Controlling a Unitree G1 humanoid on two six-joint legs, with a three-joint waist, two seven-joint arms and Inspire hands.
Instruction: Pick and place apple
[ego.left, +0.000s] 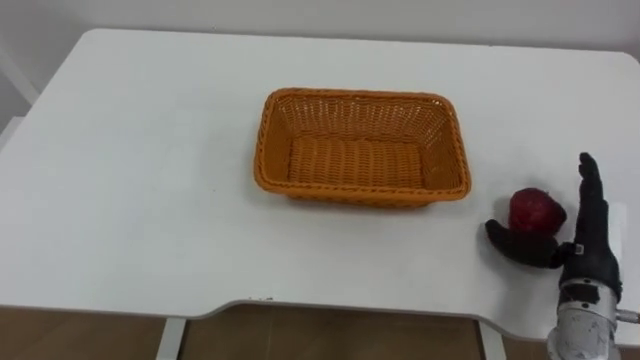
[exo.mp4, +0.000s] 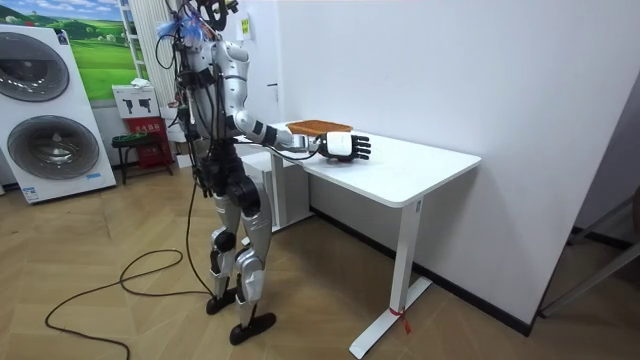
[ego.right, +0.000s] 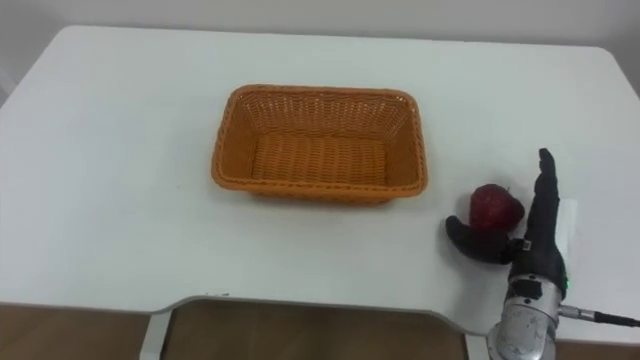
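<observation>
A red apple (ego.left: 537, 210) rests on the white table (ego.left: 130, 180), to the right of an empty orange wicker basket (ego.left: 360, 193). My right hand (ego.left: 590, 235) stands just right of the apple. Its fingers are straight and point away from me, and its thumb reaches along the apple's near side. The hand is open and the apple sits in the crook between thumb and palm; I cannot tell if they touch. In the room view I stand at the table's long side with the right hand (exo.mp4: 350, 146) held out over the top, near the basket (exo.mp4: 318, 126).
The table's front edge (ego.left: 330, 310) runs close below the hand, and its right edge is near. Wide bare tabletop lies left of the basket. In the room view, washing machines (exo.mp4: 55, 110) and a dark green stool (exo.mp4: 140, 140) stand behind me, and a wall lies beyond the table.
</observation>
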